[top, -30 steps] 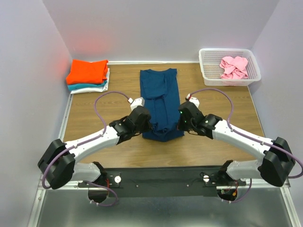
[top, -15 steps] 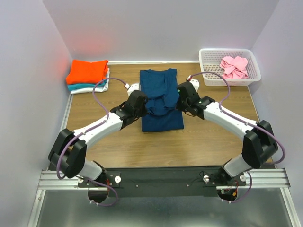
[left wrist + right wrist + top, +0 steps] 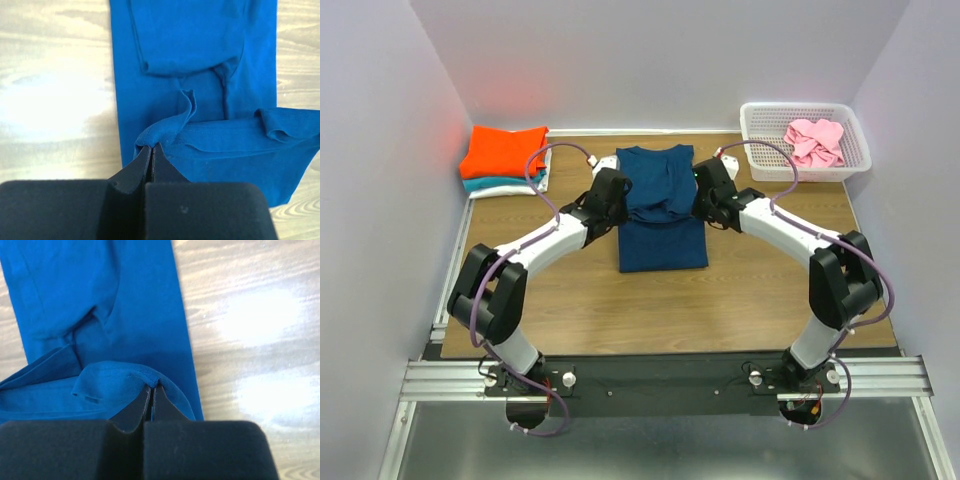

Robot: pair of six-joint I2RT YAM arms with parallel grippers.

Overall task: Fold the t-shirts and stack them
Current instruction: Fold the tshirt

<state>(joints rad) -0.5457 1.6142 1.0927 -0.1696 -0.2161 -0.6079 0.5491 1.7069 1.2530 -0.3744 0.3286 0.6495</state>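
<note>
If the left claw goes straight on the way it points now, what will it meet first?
Likely the flat far part of the blue t-shirt, whose hem the left claw pinches; height unclear.

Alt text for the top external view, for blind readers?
The left claw and right claw, each shut on the blue t-shirt, hold its hem doubled over. A folded stack sits far left; a pink shirt lies in a basket far right.
</note>
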